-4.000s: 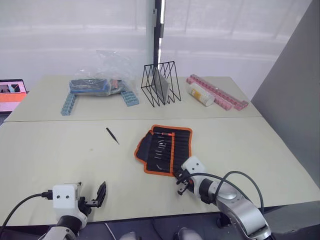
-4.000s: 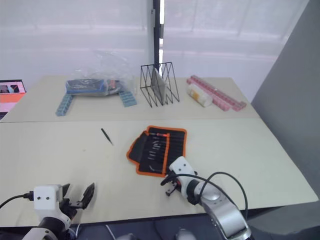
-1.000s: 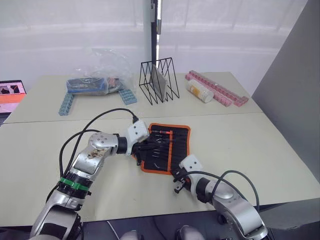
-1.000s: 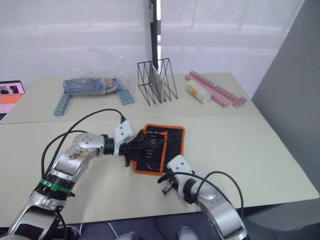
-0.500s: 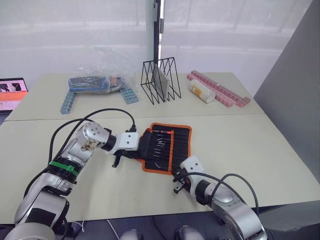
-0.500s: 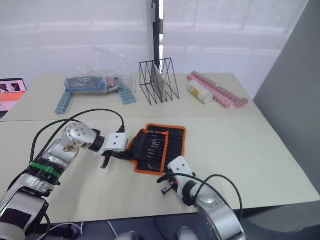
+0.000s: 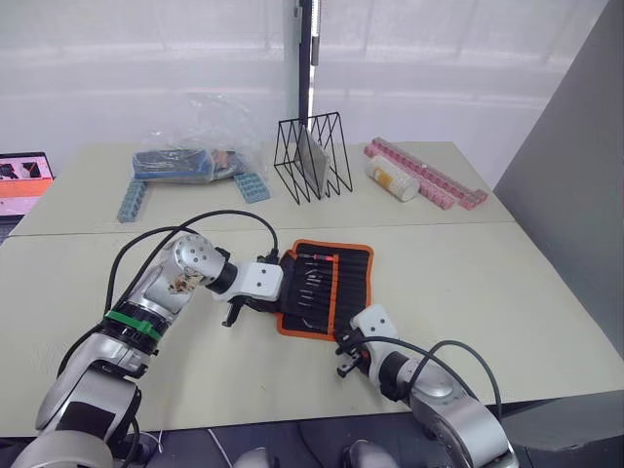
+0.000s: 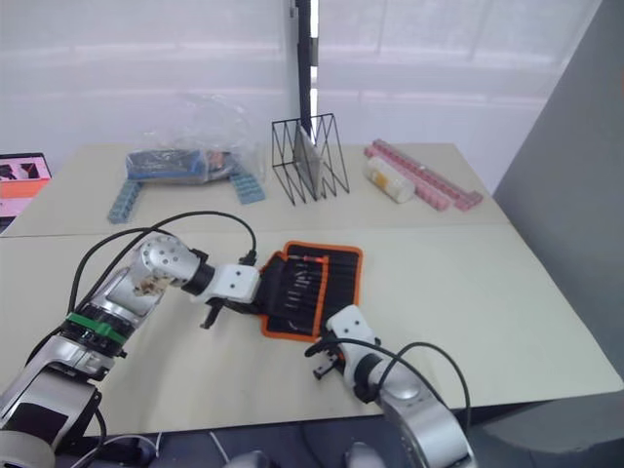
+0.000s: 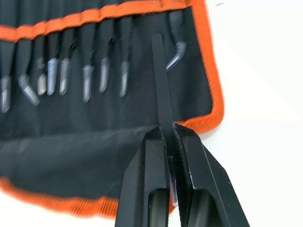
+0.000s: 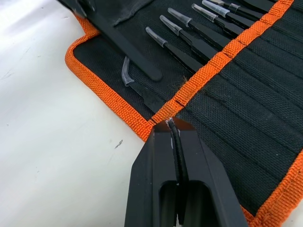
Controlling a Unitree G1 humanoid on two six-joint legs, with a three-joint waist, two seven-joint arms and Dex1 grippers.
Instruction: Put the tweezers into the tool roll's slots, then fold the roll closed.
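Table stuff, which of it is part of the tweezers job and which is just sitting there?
Job: tool roll, tweezers in its slots, tweezer in left gripper, right gripper on the roll's edge.
Lying about: wire rack, plastic bag, pink strips, white bottle.

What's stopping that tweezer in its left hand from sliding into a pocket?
Nothing visible. The left hand holds the tweezer over the open tool roll, its end just short of the orange band; only bare fabric lies between them.
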